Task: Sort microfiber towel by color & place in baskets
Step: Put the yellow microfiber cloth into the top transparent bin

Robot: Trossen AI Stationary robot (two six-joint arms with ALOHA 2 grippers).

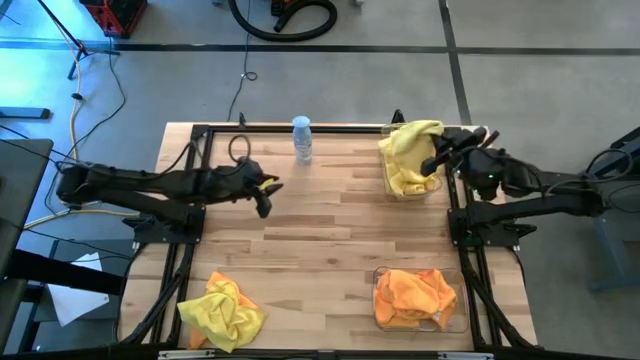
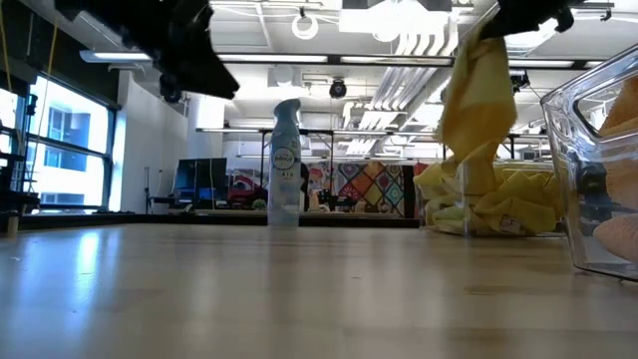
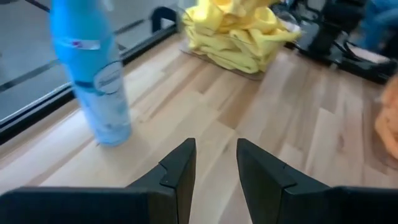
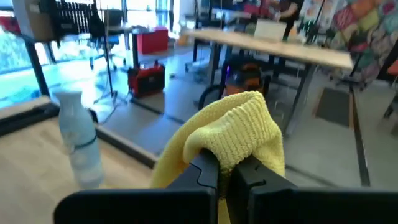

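Note:
My right gripper (image 1: 432, 162) is shut on a yellow microfiber towel (image 2: 478, 100), raised above the far right basket (image 1: 437, 188), which holds more yellow cloth (image 3: 236, 37). The near right basket (image 1: 460, 318) holds orange towels (image 1: 412, 296). Another yellow towel (image 1: 222, 312) lies bunched on the table at the near left. My left gripper (image 3: 216, 168) is open with nothing between its fingers, above the table's left middle (image 1: 265, 190). My right gripper pinches a bunched fold of the yellow towel (image 4: 239, 134) between its two fingers, and the cloth bulges over the fingertips. The towel hangs slack below the gripper (image 2: 528, 15). Its lower end (image 2: 469, 184) reaches the yellow cloth in the far right basket.
A clear spray bottle (image 1: 302, 140) stands upright near the table's far edge, between the two arms. A black metal frame (image 1: 300, 126) runs along the far edge and the sides. Bare wood lies across the table's middle (image 1: 340, 230).

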